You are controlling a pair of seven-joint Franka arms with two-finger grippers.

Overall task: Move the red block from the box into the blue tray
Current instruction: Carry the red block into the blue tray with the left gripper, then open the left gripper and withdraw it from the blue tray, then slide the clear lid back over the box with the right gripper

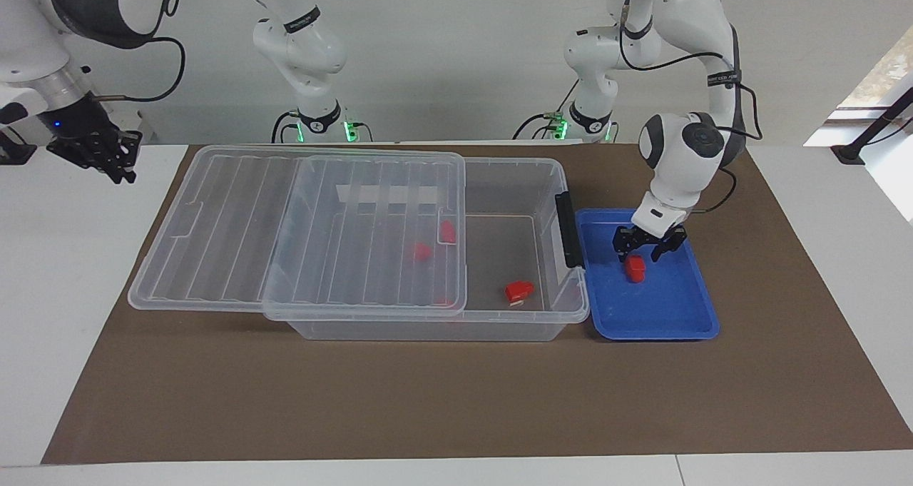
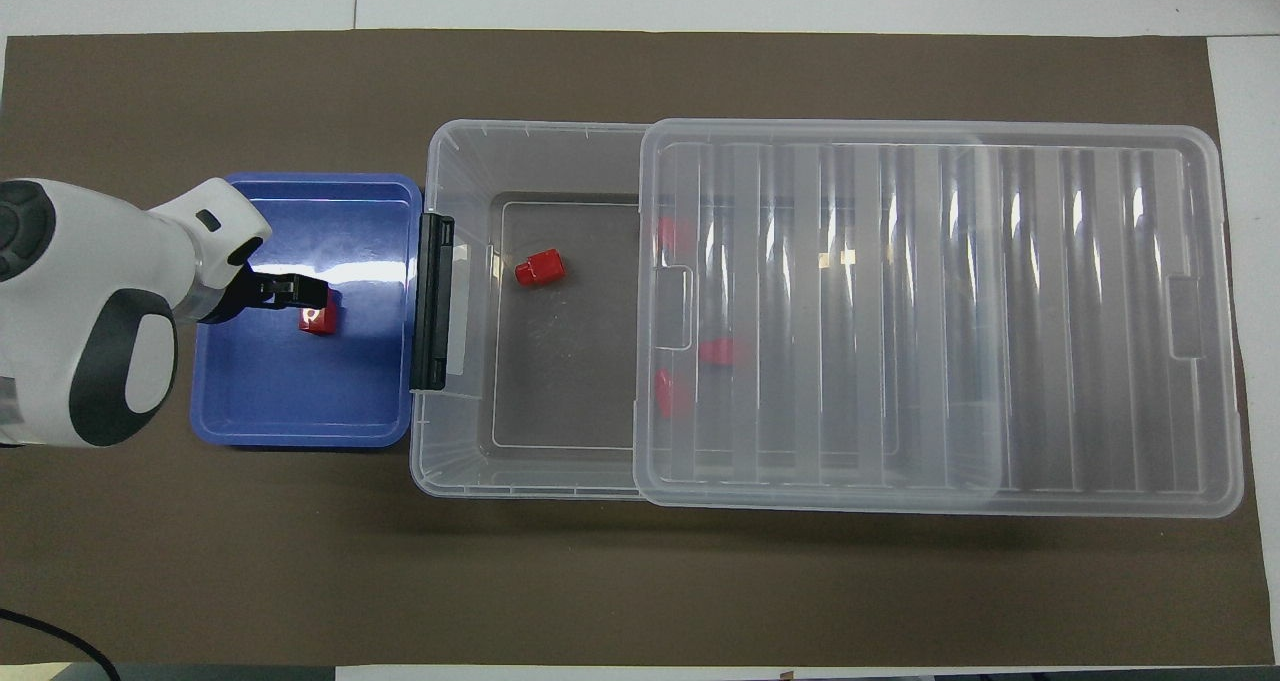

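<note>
Left gripper (image 1: pixel 648 247): hangs low over the blue tray (image 1: pixel 677 322), fingers spread, nothing between them; its tips flank the space just above the red block (image 1: pixel 635 268).
Red block: lies on the tray floor, free of the fingers, close to the tray's centre in the facing view.
Blue tray: sits on the brown mat (image 1: pixel 456 400), just beside the box (image 1: pixel 499 186) at the left arm's end, next to the black latch handle (image 1: pixel 565 230).
Box: its ribbed lid (image 1: pixel 299 229) is slid toward the right arm's end, leaving part open; another red block (image 1: pixel 518 291) lies on the uncovered floor, more show through the lid.
Right gripper (image 1: pixel 96 150): waits off the mat past the lid's end, at 9 o'clock of the box in the facing view; its fingers are together.
</note>
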